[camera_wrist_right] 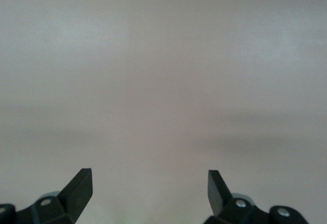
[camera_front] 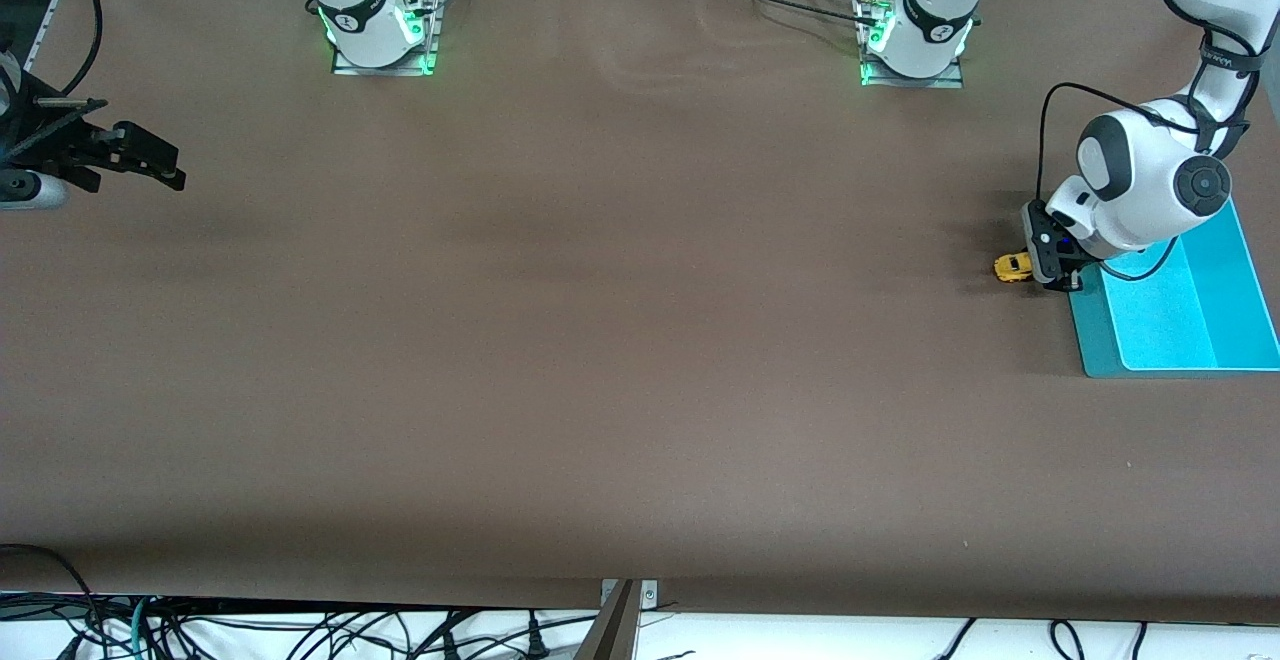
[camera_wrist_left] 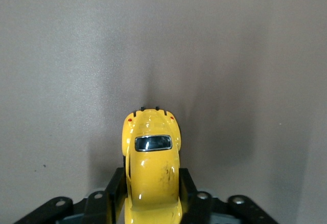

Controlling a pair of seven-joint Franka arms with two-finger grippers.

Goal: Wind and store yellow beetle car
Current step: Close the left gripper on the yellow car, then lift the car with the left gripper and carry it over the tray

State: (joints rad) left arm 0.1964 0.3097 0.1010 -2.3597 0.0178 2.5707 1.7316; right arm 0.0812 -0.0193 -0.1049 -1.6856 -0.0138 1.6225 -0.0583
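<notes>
The yellow beetle car (camera_front: 1012,267) is a tiny rounded toy at the left arm's end of the table, right beside the teal bin (camera_front: 1093,338). My left gripper (camera_front: 1052,262) is low at the table and shut on the car. In the left wrist view the car (camera_wrist_left: 152,162) sits between the two black fingers (camera_wrist_left: 116,188), which press on its sides, with its rear window facing up. My right gripper (camera_front: 165,165) waits at the right arm's end of the table, open and empty, and its wrist view (camera_wrist_right: 149,175) shows only bare table.
The teal bin is open-topped, holds nothing that shows, and lies partly under the left arm's wrist. The brown table cover (camera_front: 620,340) stretches between the two grippers. Cables hang along the table edge nearest the front camera.
</notes>
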